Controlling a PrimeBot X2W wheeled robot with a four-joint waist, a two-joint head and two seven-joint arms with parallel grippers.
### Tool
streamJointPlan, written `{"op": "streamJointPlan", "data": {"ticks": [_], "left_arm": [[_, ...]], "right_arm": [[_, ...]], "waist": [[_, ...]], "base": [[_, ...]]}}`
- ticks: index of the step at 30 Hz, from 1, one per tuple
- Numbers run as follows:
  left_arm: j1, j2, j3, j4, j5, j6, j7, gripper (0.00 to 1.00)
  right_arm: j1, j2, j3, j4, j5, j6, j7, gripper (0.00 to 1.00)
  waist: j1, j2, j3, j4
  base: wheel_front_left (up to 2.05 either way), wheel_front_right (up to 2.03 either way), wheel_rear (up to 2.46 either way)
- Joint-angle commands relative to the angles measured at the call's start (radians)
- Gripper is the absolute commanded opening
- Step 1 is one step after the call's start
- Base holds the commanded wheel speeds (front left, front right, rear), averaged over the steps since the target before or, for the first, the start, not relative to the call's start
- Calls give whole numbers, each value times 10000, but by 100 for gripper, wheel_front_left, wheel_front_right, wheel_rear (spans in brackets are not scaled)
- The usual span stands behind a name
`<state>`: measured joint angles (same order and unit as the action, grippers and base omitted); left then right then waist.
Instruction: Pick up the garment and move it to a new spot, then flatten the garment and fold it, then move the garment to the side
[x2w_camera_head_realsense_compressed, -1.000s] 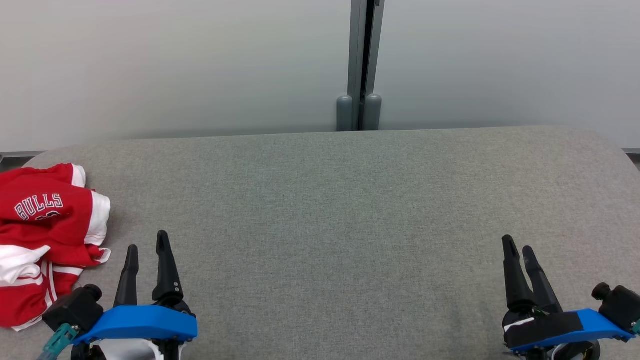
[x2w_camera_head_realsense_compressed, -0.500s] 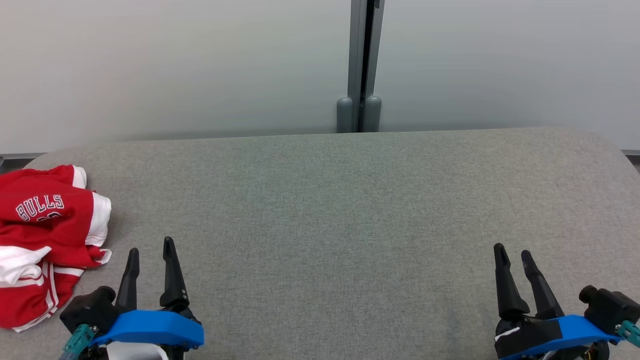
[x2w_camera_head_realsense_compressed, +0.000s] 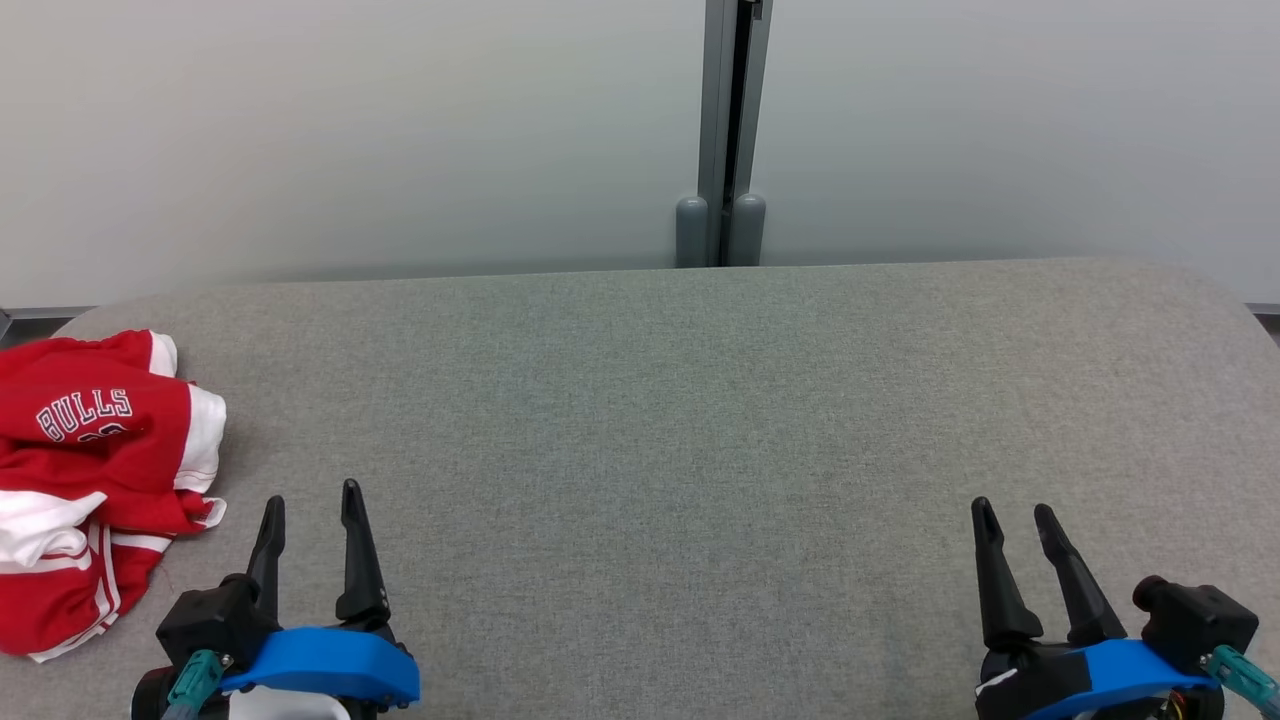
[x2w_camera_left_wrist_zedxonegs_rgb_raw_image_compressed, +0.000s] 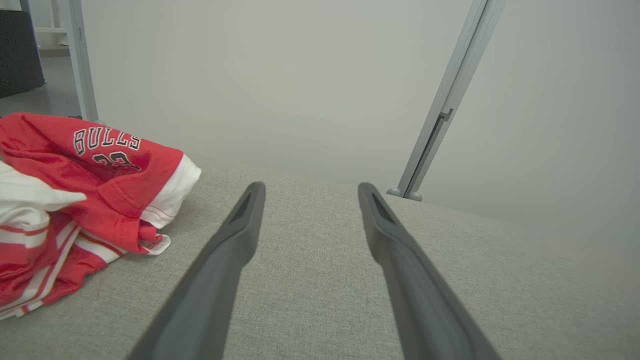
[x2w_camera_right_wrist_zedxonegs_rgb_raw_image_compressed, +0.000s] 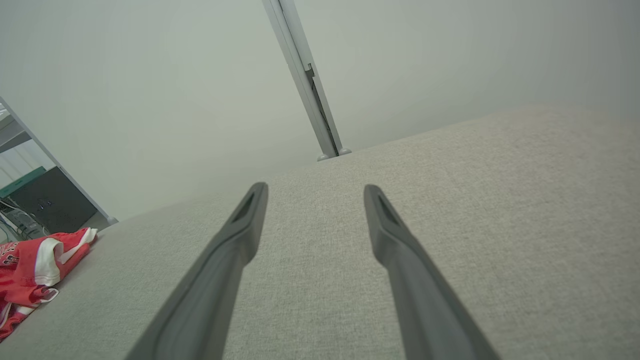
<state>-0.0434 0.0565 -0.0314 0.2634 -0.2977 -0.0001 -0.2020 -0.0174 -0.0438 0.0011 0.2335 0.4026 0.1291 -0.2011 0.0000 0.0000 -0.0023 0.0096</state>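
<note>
The crumpled red and white cloth garment (x2w_camera_head_realsense_compressed: 95, 480), with BULLS on it in white letters, lies in a heap at the left edge of the wide grey cloth-covered worktop (x2w_camera_head_realsense_compressed: 660, 400). The left end effector (x2w_camera_head_realsense_compressed: 311, 493) is at the near left, just right of the heap and not touching it. Its two long dark fingers are spread apart with nothing between them. The right end effector (x2w_camera_head_realsense_compressed: 1012, 507) is at the near right, well apart from the garment, and it is spread wide and empty too. Picking the garment up looks not yet begun. I think the left one should do it, since it is closest. It should move left, come down over a thick, puffy fold and pinch there, so it grabs the garment and not the worktop's cover. The garment looks soft, thin and floppy, with white bands and stripes, so it may slip or drag. The worktop looks flat and woven, with rounded corners. Behind it is a plain pale wall (x2w_camera_head_realsense_compressed: 350, 130) with a thin grey metal post (x2w_camera_head_realsense_compressed: 715, 100).
</note>
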Motion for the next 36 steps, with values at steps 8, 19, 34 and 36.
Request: {"op": "streamJointPlan", "data": {"ticks": [8, 19, 34, 36], "left_arm": [[-165, 55, -90, 149, 775, 145, -224, 100], [-171, 74, -185, 342, 1608, 323, -434, 100], [-162, 127, -239, 591, 2294, 469, -647, 100], [-165, 126, -229, 637, 2233, 464, -648, 100]], "right_arm": [[-34, -90, 65, 47, -844, 23, -236, 100], [-42, -94, 91, 141, -1695, 24, -446, 100], [-11, -99, 107, 274, -2503, 18, -663, 100], [7, -99, 62, 332, -2541, 18, -663, 100]], "waist": [[0, 0, -14, 11], [0, 0, -40, 18], [0, 0, -57, 38], [0, 0, -54, 42]], "base": [[0, 0, 0], [0, 0, 0], [0, 0, 0], [0, 0, 0]]}}
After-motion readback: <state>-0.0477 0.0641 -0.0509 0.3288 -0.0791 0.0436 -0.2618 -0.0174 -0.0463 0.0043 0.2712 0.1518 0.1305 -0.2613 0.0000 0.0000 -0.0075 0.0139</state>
